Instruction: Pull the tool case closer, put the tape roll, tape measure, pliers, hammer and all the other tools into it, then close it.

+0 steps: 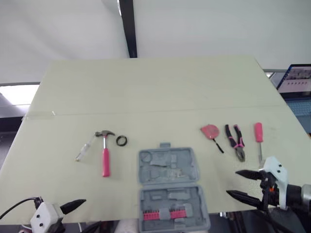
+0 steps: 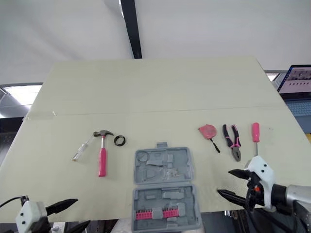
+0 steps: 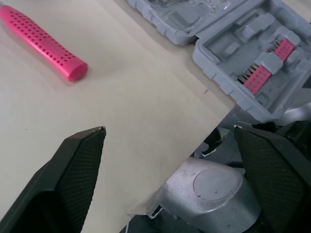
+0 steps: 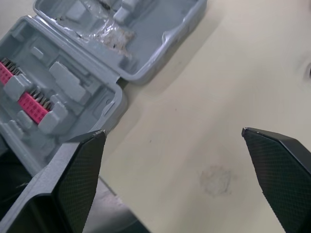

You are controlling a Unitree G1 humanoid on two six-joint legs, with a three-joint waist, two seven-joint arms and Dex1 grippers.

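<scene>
Risk flagged: the tool case (image 1: 170, 191) lies open at the near edge of the table (image 1: 146, 92), and its front half is judged to overhang. It could be tipped off by any pull closer, or by a heavy tool dropped into that half.

The right gripper (image 1: 232, 182) is spread wide with nothing gripped. It sits just right of the case's front half, not touching. The left gripper (image 3: 169, 130) is likewise wide open and empty, at the edge left of the case.

The hammer (image 1: 105, 155) and tape roll (image 1: 121, 141) are found left of the case. The tape measure (image 1: 210, 130), pliers (image 1: 236, 141) and screwdriver (image 1: 258, 133) lie beyond the right gripper — none touched.
</scene>
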